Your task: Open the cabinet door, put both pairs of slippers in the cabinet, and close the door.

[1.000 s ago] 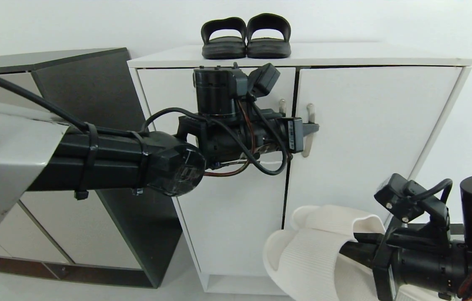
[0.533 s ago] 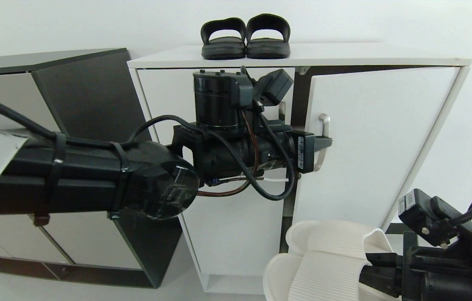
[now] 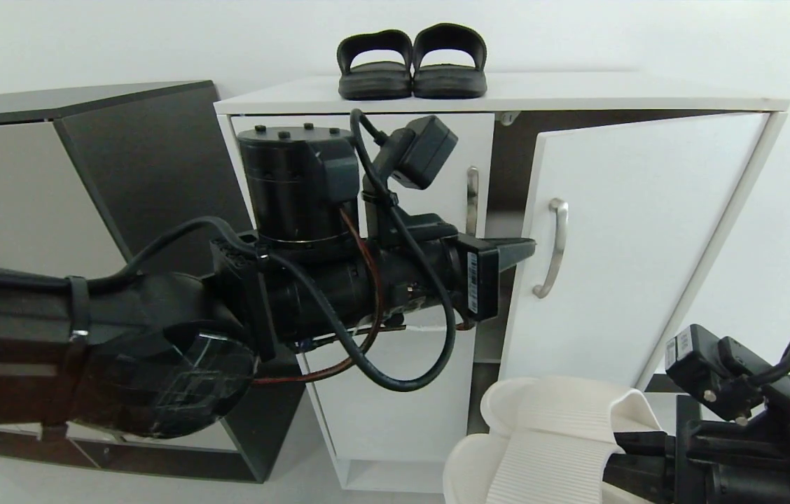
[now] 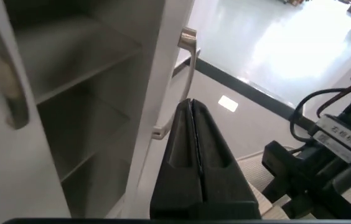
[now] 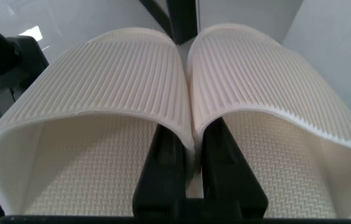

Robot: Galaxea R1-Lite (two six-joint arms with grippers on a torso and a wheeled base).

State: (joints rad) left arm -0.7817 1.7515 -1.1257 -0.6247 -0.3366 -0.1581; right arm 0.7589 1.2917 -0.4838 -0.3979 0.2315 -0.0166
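White wall backs the cabinet [image 3: 612,87], whose right door [image 3: 633,231] stands only partly ajar at centre frame, a dark gap showing beside it. Left fingers [image 3: 517,248] are pressed together, gripping nothing, their tip just beside the door's free edge and left of the handle [image 3: 555,245]. Right fingers [image 5: 163,174], at lower right of the head view, pinch the inner sides of the white slippers [image 3: 549,434] together; the black slippers [image 3: 412,59] sit on the cabinet top. The main risk, as I judge it, is the narrow opening: pushing the white pair in now would likely jam it against the door or the shelves [image 4: 70,56]. Closed fingers could also slide off the edge when widening the gap, letting the door swing back, and a jolt might shake the white pair from that thin pinch.
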